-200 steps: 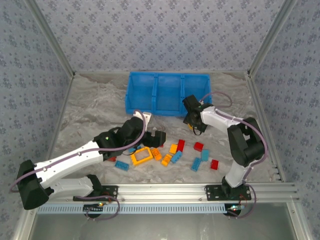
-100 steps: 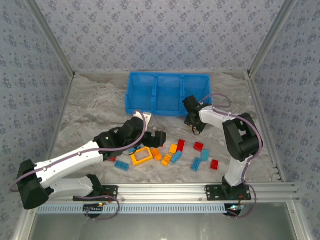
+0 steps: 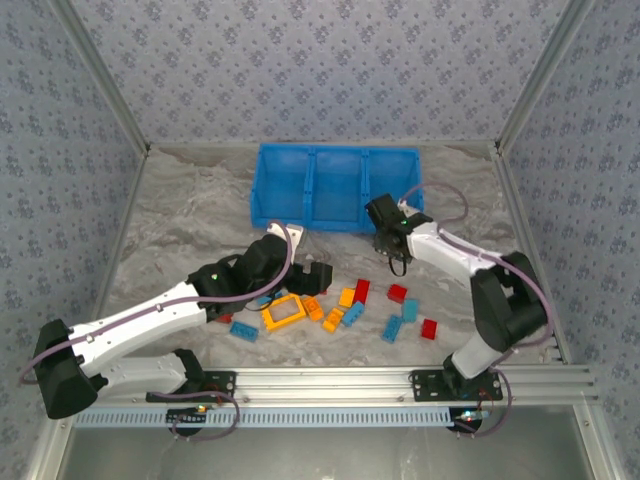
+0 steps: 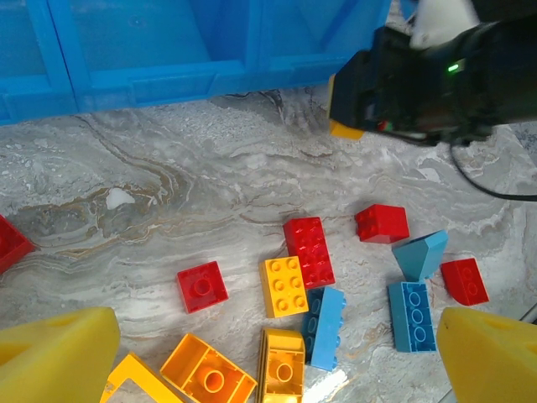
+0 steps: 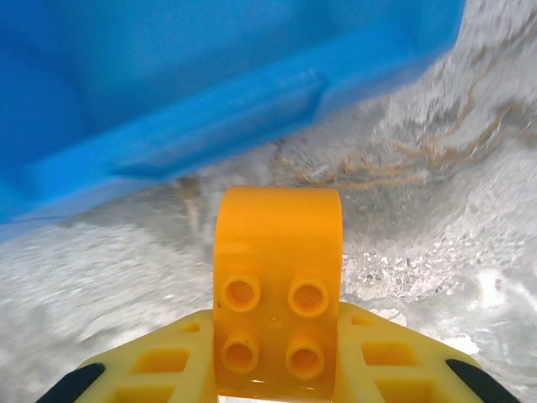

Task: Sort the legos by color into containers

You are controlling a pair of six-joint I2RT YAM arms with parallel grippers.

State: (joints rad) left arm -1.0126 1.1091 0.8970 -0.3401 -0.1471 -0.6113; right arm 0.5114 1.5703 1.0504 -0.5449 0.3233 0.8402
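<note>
1. Closest to the arm bases, the loose bricks [image 3: 372, 312] were lying scattered on the table [image 3: 180, 225]. They were a mix of red, light blue and orange, with a yellow frame [image 3: 283, 313] at the left end of the pile.
2. The left gripper [image 3: 312, 276] hung right over that left end. Its fingers were spread wide with nothing between them, so it was just looking down on the pile.
3. A bit farther out, the right gripper [image 5: 277, 369] was pinching an orange brick [image 5: 278, 277]. The studs faced the wrist camera and the brick stuck out past the fingertips, with its long axis pointing pretty much straight at the tray.
4. Just beyond that was the blue tray [image 5: 210, 109], which ran left to right across the table. Its front wall sat directly ahead of the brick, close but apart from it.
   - The right arm was clearly the nearer one, and the tray's right-hand compartment [image 3: 392, 185] was the closest to it.
   - My read is that the drop turned on that wall: the brick had to go up and forward over it, not just forward.
   - I couldn't tell which compartment was meant for orange.
5. As for which view helped with what:
   - The right wrist view nailed the grip and how near the wall was, but gave no clue about which compartment lay behind it.
   - The top view gave the layout of all three compartments, though the grip was too small to judge there.
   - The left wrist view caught a bit of orange poking out under the right gripper, just in front of the tray wall.
</note>
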